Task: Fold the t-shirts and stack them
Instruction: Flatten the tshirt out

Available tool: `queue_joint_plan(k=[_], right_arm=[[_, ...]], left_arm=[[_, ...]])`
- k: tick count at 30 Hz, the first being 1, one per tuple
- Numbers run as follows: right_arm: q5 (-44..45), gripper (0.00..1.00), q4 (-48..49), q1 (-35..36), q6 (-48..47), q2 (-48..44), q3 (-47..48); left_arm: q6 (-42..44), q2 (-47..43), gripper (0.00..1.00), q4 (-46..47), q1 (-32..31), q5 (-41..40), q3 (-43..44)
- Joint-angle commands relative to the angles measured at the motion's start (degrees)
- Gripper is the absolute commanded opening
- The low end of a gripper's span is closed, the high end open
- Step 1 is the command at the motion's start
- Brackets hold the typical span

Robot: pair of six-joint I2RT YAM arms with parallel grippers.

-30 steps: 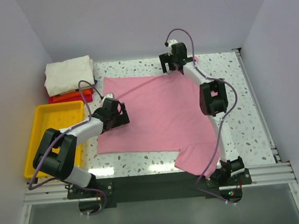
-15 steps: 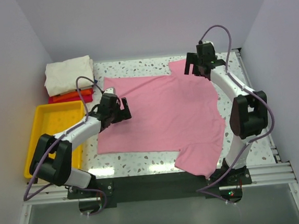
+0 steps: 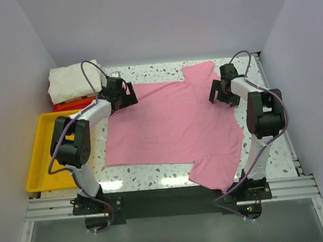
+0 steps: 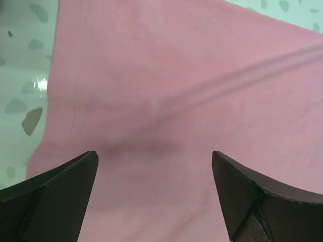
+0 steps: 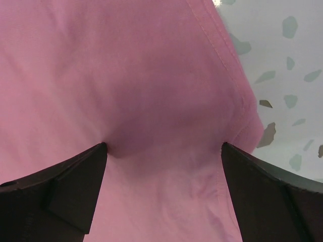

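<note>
Both jaws stood wide, nothing held: left gripper point(image 3: 123, 95) sat at pink t-shirt point(image 3: 173, 128) far-left corner, right gripper point(image 3: 220, 93) at far-right edge; judged placed for paired fold grasp.

A white table point(image 3: 151, 71) flecked with grey and brown chips fills the middle. A yellow plastic tray point(image 3: 37, 157) lies at the table's left edge, toward its near corner. A metal rail point(image 3: 291, 186) runs along the table's near edge. Pale lilac walls point(image 3: 153, 25) enclose the table's left, far and right sides.
</note>
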Motion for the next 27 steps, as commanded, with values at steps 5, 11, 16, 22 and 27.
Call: queue_joint_plan(k=[5,11,16,22,27], right_arm=[[0.37,0.99,-2.73,-2.13,-1.42,7.17,7.33],[0.98,0.99,-5.55,-2.48,-3.96,11.49,13.65],[1.07,0.99,-6.86,-4.32,-5.37,15.08,19.01],[1.16,0.99,-7.74,-4.59,-5.64,17.64,22.98],[0.63,0.99,-6.78,-4.59,-5.98,17.99,23.24]], left_arm=[[3.63,13.37,1.00,-0.39,2.60,1.29,14.92],[3.90,22.26,1.00,-4.07,4.27,0.67,24.41],[3.90,29.19,1.00,-7.93,4.89,1.20,32.05],[3.63,36.23,1.00,-12.78,5.42,0.85,40.94],[4.25,37.12,1.00,-12.70,5.59,1.20,42.27]])
